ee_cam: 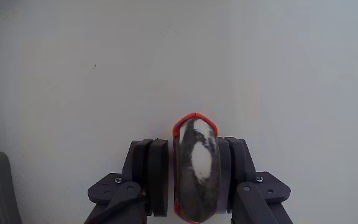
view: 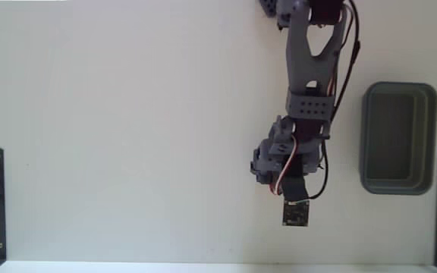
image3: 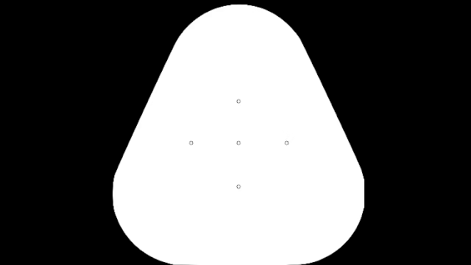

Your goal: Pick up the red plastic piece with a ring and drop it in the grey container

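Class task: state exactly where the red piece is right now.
In the wrist view the red piece sits low and central, upright between the two jaws of the gripper, above the white table. The fixed view hides it under the arm.

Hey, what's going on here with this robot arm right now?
A single robot arm is working over a white table. In the wrist view its gripper sits closed on the red plastic piece with a ring, held between the two fingers. The grey container sits off to the right in the fixed view, apart from the arm, and looks empty, so the drop has not happened yet.
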{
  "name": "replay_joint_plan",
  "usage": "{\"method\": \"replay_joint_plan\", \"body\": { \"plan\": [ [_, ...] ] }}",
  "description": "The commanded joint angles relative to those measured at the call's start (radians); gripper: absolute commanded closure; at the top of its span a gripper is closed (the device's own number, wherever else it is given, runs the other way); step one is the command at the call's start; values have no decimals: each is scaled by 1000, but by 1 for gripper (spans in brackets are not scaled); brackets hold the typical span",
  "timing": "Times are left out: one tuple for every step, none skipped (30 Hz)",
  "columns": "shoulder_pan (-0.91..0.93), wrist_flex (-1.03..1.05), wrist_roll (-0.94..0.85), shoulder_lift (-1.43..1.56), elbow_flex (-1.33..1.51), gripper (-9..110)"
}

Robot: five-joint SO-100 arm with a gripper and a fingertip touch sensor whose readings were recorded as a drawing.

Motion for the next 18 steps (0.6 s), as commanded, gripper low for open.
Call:
{"method": "replay_joint_plan", "body": {
  "plan": [
    [7,-4,3,26,-8,62],
    [7,-4,3,26,-8,63],
    [7,-4,3,26,-8,63],
    [7,-4,3,26,-8,63],
    [7,-4,3,26,-8,63],
    [7,-4,3,26,-8,63],
    [7,-4,3,26,-8,64],
    [7,-4,3,26,-8,64],
    [7,-4,3,26,-8,64],
    [7,-4,3,26,-8,65],
    [7,-4,3,26,-8,65],
    [7,-4,3,26,-8,65],
    [7,-4,3,26,-8,66],
    [7,-4,3,26,-8,66],
    [7,-4,3,26,-8,66],
    [7,-4,3,26,-8,67],
    [7,-4,3,26,-8,67],
    [7,-4,3,26,-8,67]
  ]
}}
